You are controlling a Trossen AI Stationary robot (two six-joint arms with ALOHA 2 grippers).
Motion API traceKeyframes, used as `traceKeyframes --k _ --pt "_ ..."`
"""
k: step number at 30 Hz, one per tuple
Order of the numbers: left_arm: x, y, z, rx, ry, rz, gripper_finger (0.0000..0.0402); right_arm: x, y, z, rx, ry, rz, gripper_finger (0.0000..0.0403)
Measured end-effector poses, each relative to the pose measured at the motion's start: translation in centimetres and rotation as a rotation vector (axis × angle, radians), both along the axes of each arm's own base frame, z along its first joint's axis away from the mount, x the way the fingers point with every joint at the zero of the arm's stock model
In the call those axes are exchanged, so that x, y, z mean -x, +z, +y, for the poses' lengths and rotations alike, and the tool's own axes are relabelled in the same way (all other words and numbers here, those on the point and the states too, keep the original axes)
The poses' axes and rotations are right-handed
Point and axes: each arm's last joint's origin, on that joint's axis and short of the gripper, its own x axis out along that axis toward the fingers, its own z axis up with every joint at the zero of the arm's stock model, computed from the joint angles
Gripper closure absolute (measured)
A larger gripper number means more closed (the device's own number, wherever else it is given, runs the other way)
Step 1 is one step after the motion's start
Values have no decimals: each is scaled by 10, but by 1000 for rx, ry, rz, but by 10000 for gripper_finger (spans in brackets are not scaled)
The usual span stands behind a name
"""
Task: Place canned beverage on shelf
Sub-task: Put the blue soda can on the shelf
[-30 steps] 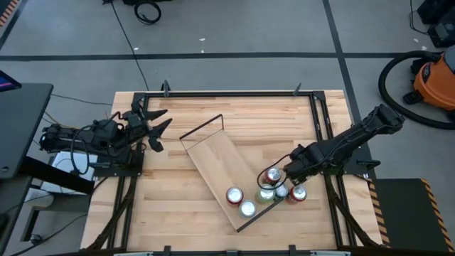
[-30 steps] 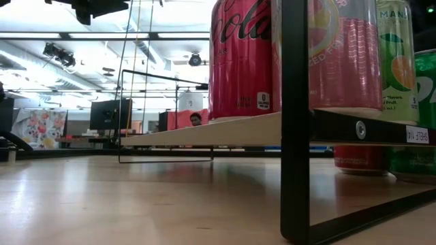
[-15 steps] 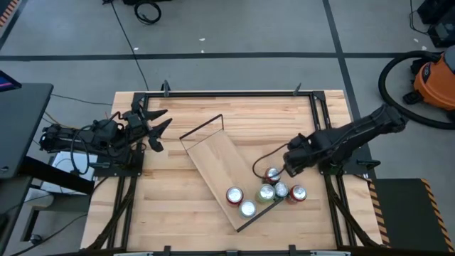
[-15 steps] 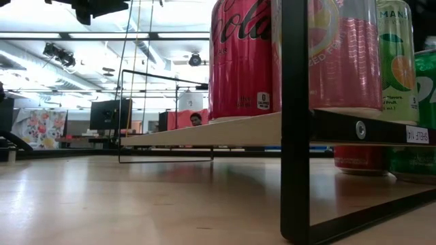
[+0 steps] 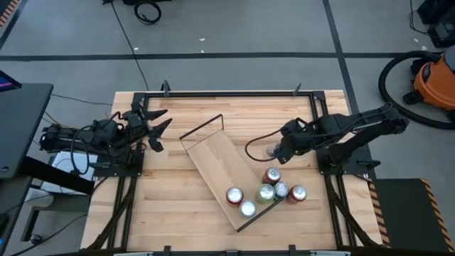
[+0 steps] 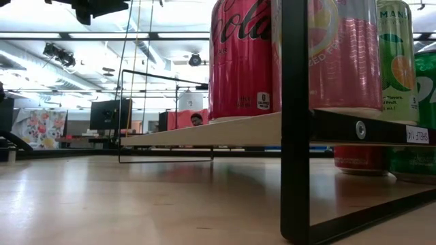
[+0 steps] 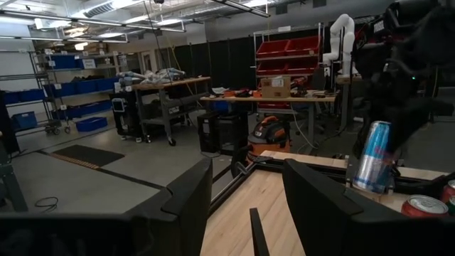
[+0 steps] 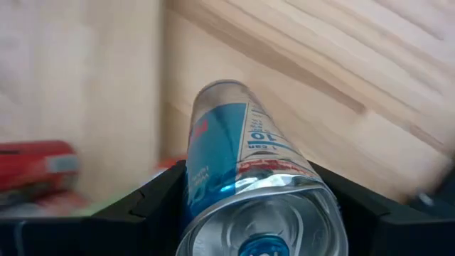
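My right gripper [image 5: 277, 149] is shut on a blue-and-silver can [image 8: 234, 142] above the table, just off the far right side of the shelf. The can also shows in the left wrist view [image 7: 373, 156]. The shelf [image 5: 213, 167] is a long light-wood board with a thin dark wire frame, lying slantwise on the tabletop. Three cans [image 5: 234, 195] stand on its near end. Several more cans [image 5: 281, 190] stand close by at its right side. My left gripper [image 5: 153, 128] is open and empty at the table's left edge. My right gripper pinches the can's upper end [image 8: 213, 188] between its two fingers [image 8: 153, 203], one on each side of the can. The fingers come from above, pointing down. The can hangs below them nearly upright, slightly tilted, its lower end [image 8: 220, 89] over the wood.
In the low view a red can [image 6: 245, 58], a pink can [image 6: 340, 54] and a green-orange can [image 6: 398, 54] stand on the board behind the black frame post [image 6: 294, 122]. The board's far half [image 5: 206, 153] is bare. An orange vacuum [image 5: 434, 78] stands off the table's right.
My right gripper has gone from the cluster of cans toward the table's far edge and a little left, carrying the blue-and-silver can with it. The other cans have stayed where they were.
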Motion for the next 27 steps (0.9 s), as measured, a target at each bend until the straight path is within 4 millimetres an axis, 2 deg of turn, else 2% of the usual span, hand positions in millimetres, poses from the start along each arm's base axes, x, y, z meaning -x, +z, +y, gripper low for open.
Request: traceKeyframes --k 7,16,21,27 --pt "0 0 0 0 0 -1 219 -25 1 2 -33 85 -140 147" --pt "0 0 0 -1 0 0 219 -80 -18 12 -127 258 -269 147" --pt "0 0 0 -1 0 0 219 -104 -27 13 -166 313 -257 147" --pt "0 0 0 -2 0 1 219 -134 -3 18 -120 385 -228 147"
